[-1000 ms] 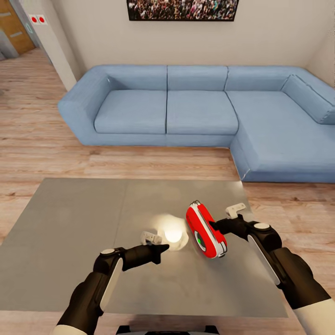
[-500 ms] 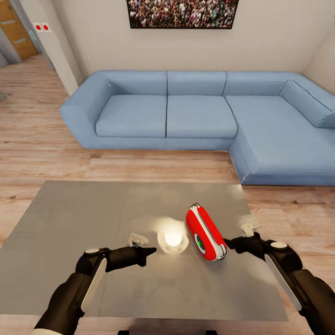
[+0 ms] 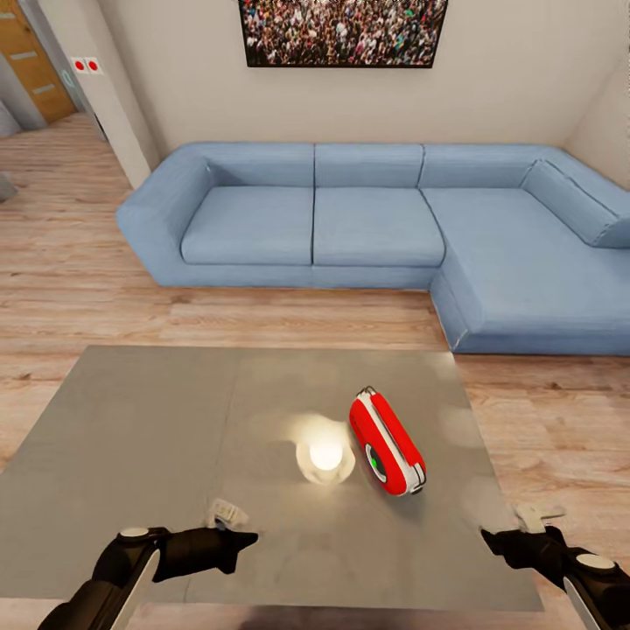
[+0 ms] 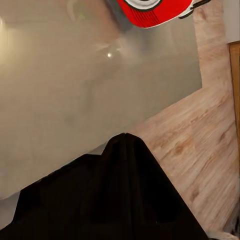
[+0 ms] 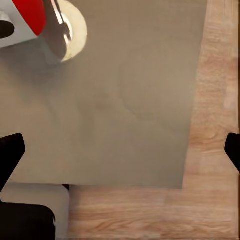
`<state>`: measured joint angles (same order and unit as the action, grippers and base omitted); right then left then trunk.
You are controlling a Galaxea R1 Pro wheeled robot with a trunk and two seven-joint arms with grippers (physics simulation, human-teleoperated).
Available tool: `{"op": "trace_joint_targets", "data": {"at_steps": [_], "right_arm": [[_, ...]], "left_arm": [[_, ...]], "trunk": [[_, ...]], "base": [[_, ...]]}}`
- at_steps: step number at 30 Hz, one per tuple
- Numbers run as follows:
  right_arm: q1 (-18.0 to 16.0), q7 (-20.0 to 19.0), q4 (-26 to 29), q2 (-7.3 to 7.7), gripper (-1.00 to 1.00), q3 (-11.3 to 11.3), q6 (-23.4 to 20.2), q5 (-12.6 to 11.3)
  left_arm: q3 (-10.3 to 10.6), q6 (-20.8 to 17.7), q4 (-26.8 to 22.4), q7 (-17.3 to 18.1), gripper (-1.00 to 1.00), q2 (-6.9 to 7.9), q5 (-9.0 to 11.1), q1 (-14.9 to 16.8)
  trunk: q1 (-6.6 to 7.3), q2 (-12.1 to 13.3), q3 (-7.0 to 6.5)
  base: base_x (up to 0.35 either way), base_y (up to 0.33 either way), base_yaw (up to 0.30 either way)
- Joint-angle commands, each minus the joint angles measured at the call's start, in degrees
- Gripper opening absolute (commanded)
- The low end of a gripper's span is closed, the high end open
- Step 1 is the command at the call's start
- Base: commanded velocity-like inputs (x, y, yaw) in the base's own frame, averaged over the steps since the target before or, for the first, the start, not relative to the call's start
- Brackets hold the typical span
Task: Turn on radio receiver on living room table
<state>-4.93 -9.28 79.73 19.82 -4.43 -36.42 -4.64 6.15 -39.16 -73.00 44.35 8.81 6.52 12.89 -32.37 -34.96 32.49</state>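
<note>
Radio receiver (image 3: 386,442) lies on its side on the grey counter (image 3: 131,437), right of centre, long axis running away from the robot and angled slightly; white-ringed dial with green light faces the near left. No contact with either arm. Bright round lamp reflection (image 3: 325,454) on the glossy top just left of the radio. Left gripper (image 3: 234,541) hovers over the near edge of the counter, well apart from the radio, tip pointing toward it; in the left wrist view its fingers (image 4: 125,165) read as one dark wedge, pressed together, with the radio's red body (image 4: 155,10) at the frame edge beyond. Right gripper (image 3: 503,538) sits at the counter's near right corner, over the edge next to the wood floor (image 3: 560,411), also well apart from the radio; in the right wrist view its fingers (image 5: 10,150) stand at opposite frame edges, spread wide, nothing between them. Blue corner sofa (image 3: 376,219) beyond the counter against the beige wall, framed crowd picture (image 3: 341,31) above it.
</note>
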Motion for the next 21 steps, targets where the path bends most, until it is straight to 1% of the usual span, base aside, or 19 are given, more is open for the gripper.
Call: {"op": "trace_joint_targets", "data": {"at_steps": [1, 2, 3, 4, 5, 6, 7, 8, 11, 12, 14, 16, 17, 20, 21], "right_arm": [[0.85, 0.02, -0.69, -0.05, 1.00, -0.70, 0.56, 0.14], [1.29, 0.03, -1.11, -0.06, 1.00, -1.06, 0.75, 0.20], [2.86, 0.04, -3.89, -0.21, 1.00, -2.76, 1.54, 0.33], [3.32, 0.05, -5.97, -0.26, 1.00, -3.69, 2.27, 0.36], [3.49, 0.03, -7.13, -0.27, 1.00, -4.16, 2.77, 0.37], [3.72, -0.04, -9.70, -0.30, 1.00, -5.04, 4.10, 0.41], [3.81, -0.08, -11.01, -0.30, 1.00, -5.42, 4.90, 0.43], [3.97, -0.14, -15.08, -0.30, 1.00, -6.19, 7.80, 0.46], [4.10, -0.18, -23.32, -0.27, 1.00, -6.79, 14.25, 0.54], [4.11, -0.18, -24.60, -0.26, 1.00, -6.83, 15.17, 0.55], [4.13, -0.16, -29.56, -0.26, 1.00, -6.90, 18.48, 0.58], [4.14, -0.14, -33.24, -0.26, 1.00, -6.91, 20.89, 0.59], [4.14, -0.11, -35.59, -0.27, 1.00, -6.87, 22.44, 0.55], [4.14, 0.06, -40.60, -0.61, 1.00, -6.72, 25.63, 0.58], [4.14, 0.11, -41.54, -0.67, 1.00, -6.69, 26.26, 0.58]], "left_arm": [[0.00, 0.34, 0.64, -0.07, -1.00, 0.72, -0.01, -0.18], [0.00, 0.65, 1.14, -0.10, -1.00, 1.17, -0.01, -0.24], [0.00, 2.94, 4.28, -0.18, -1.00, 2.93, 0.05, -0.41], [0.00, 4.35, 6.39, -0.20, -1.00, 3.51, 0.09, -0.46], [0.00, 5.05, 7.55, -0.21, -1.00, 3.72, 0.11, -0.47], [0.00, 6.52, 9.98, -0.21, -1.00, 4.04, 0.13, -0.50], [0.00, 7.31, 11.23, -0.24, -1.00, 4.14, 0.13, -0.50], [0.00, 9.82, 15.02, -0.42, -1.00, 4.34, 0.15, -0.50], [0.00, 14.80, 21.97, -1.10, -1.00, 4.50, 0.16, -0.50], [0.00, 15.44, 23.00, -1.17, -1.00, 4.51, 0.16, -0.50], [0.00, 17.62, 27.33, -1.44, -1.00, 4.54, 0.16, -0.50], [0.00, 19.57, 30.93, -1.56, -1.00, 4.55, 0.15, -0.50], [0.00, 21.32, 33.38, -1.63, -1.00, 4.52, 0.11, -0.50], [0.03, 24.57, 38.23, -2.96, -1.00, 4.41, 0.14, -0.51], [0.05, 25.02, 39.05, -3.34, -1.00, 4.39, 0.13, -0.51]], "trunk": [[0.00, 0.00, -0.10], [0.00, 0.00, -0.19], [0.00, 0.00, -0.28], [0.00, 0.00, -0.37], [0.00, 0.00, -0.46], [0.00, 0.00, -0.55], [0.00, 0.00, -0.65], [0.00, 0.00, -0.74], [0.00, 0.00, -1.01], [0.00, 0.00, -1.10], [0.00, 0.00, -1.29], [0.00, 0.00, -1.47], [0.00, 0.00, -1.56], [0.00, 0.00, -1.84], [0.00, 0.00, -1.93]], "base": [[0.000, 0.000, 0.000], [0.000, 0.000, 0.000], [0.000, 0.000, 0.000], [0.000, 0.000, 0.000], [0.000, 0.000, 0.000], [0.000, 0.000, 0.000], [0.000, 0.000, 0.000], [0.000, 0.000, 0.000], [0.000, 0.000, 0.000], [0.000, 0.000, 0.000], [0.000, 0.000, 0.000], [0.000, 0.000, 0.000], [0.000, 0.000, 0.000], [0.000, 0.000, 0.000], [0.000, 0.000, 0.000]]}}
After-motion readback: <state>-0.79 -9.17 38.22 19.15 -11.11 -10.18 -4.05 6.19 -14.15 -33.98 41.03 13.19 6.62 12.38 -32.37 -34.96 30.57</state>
